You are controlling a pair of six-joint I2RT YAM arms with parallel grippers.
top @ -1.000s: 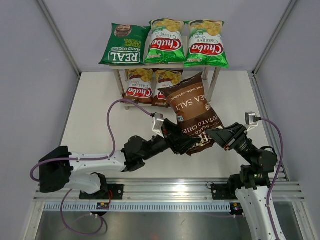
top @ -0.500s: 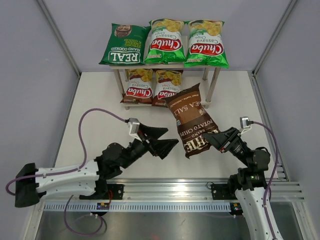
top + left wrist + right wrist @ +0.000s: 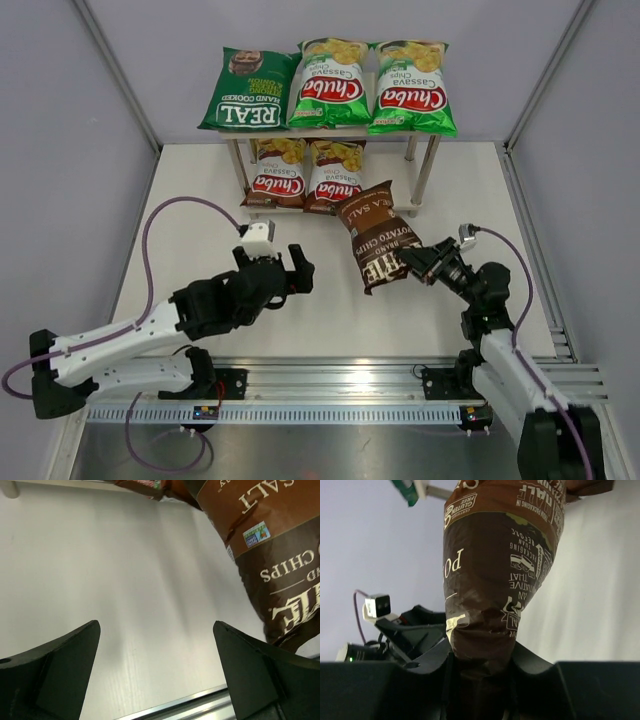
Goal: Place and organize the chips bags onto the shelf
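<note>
The shelf [image 3: 425,165] stands at the back. On its top board lie the dark green REAL bag [image 3: 248,90] and two bright green Chuba bags [image 3: 331,82] [image 3: 412,88]. Two brown-red Chuba bags [image 3: 279,170] [image 3: 335,172] lie on the lower board. My right gripper [image 3: 412,264] is shut on the near end of the dark brown bag [image 3: 378,236], held in front of the shelf's lower right; the bag fills the right wrist view [image 3: 495,570]. My left gripper [image 3: 283,272] is open and empty, left of that bag, which shows in the left wrist view [image 3: 270,565].
White table [image 3: 200,220] between grey walls. A metal rail [image 3: 330,385] runs along the near edge by the arm bases. The left arm's purple cable [image 3: 160,225] loops over the table's left side.
My left gripper let go of the dark brown bag and drew back left, jaws open. My right gripper carried the bag down and toward the shelf's lower right.
</note>
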